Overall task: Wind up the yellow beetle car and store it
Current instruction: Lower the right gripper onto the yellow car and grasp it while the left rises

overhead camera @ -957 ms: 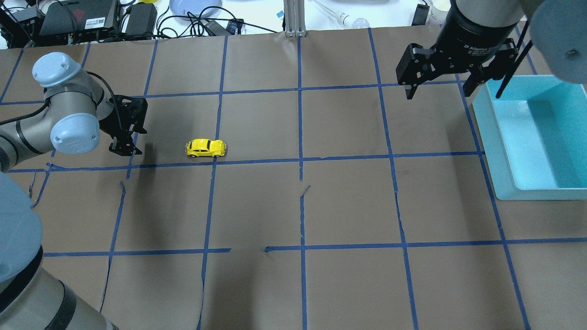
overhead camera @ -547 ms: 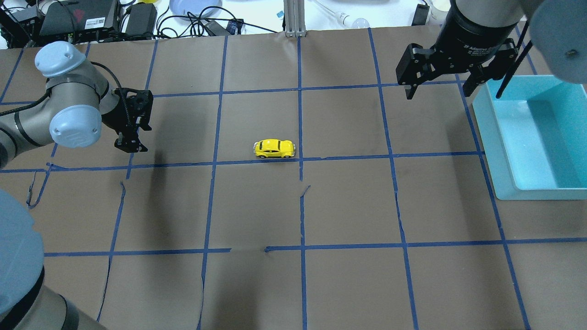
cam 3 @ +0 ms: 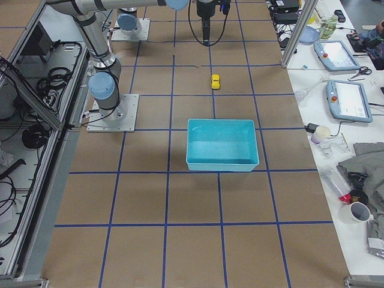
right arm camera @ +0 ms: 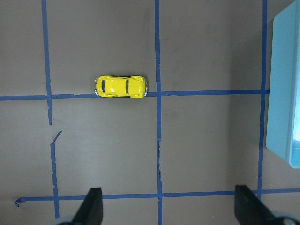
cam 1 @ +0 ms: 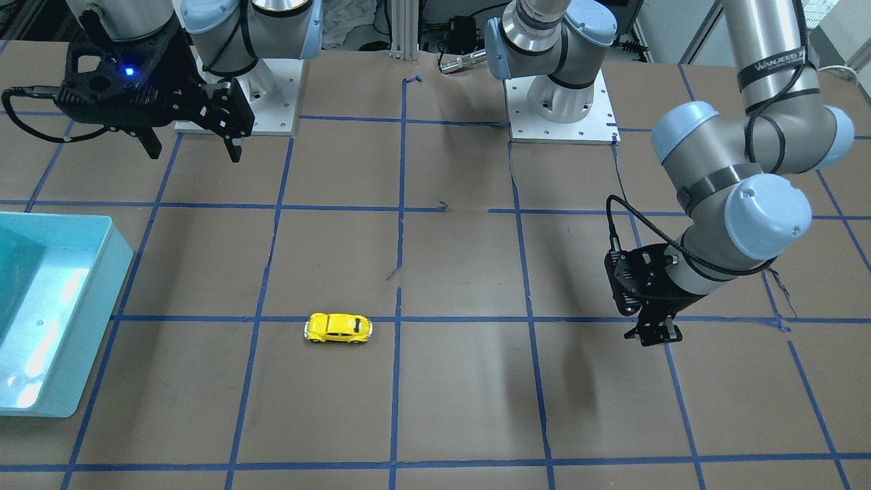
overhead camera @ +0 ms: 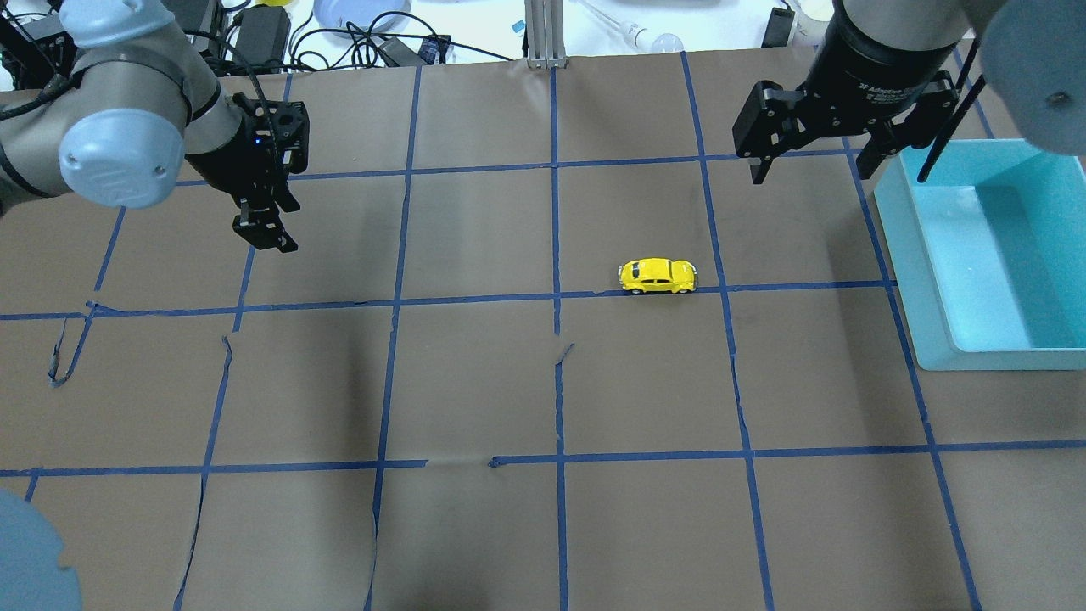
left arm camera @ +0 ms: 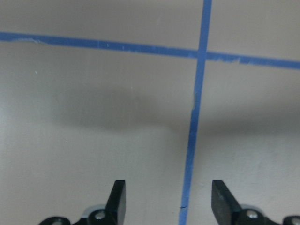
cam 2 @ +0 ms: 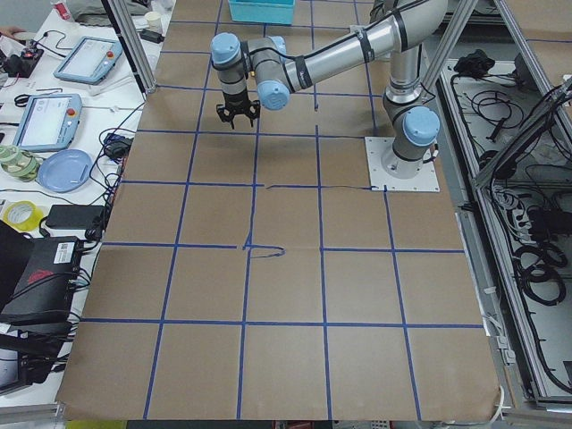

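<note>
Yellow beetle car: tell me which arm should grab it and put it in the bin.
Right. The yellow beetle car sits nearer the open right hand, which hangs beside the blue bin; the right wrist view has the car in sight. The left hand is much farther off.

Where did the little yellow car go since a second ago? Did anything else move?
The yellow beetle car rolled along the table with nothing touching it, away from the left gripper and toward the blue bin. The left gripper rose and moved sideways, open and empty. The right gripper and the bin stayed put.
</note>
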Controlling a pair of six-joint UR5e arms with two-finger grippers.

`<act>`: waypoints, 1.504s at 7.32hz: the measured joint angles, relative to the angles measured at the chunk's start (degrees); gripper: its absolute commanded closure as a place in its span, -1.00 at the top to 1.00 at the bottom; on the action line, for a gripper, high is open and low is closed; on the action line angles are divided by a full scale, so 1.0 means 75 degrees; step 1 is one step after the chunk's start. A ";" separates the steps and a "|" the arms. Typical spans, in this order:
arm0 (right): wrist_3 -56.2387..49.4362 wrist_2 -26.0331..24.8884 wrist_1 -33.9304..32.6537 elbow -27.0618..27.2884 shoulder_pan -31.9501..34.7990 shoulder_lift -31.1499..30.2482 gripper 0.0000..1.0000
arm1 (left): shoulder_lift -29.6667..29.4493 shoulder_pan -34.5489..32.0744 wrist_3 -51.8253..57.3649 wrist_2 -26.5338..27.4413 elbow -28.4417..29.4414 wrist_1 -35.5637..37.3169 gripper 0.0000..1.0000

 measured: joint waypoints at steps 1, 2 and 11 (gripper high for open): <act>0.0000 0.0000 0.0000 0.0000 0.0000 0.0000 1.00 | 0.0195 -0.0242 -0.0689 -0.0028 0.0342 -0.0563 0.40; 0.0000 0.0000 0.0000 0.0000 -0.0003 0.0002 1.00 | 0.0377 -0.0469 -0.1400 -0.0044 0.0562 -0.0954 0.40; 0.0061 -0.0031 -0.0181 -0.0031 -0.0028 0.1010 1.00 | 0.1818 -0.0934 -0.7512 0.0003 0.0795 -0.1904 0.70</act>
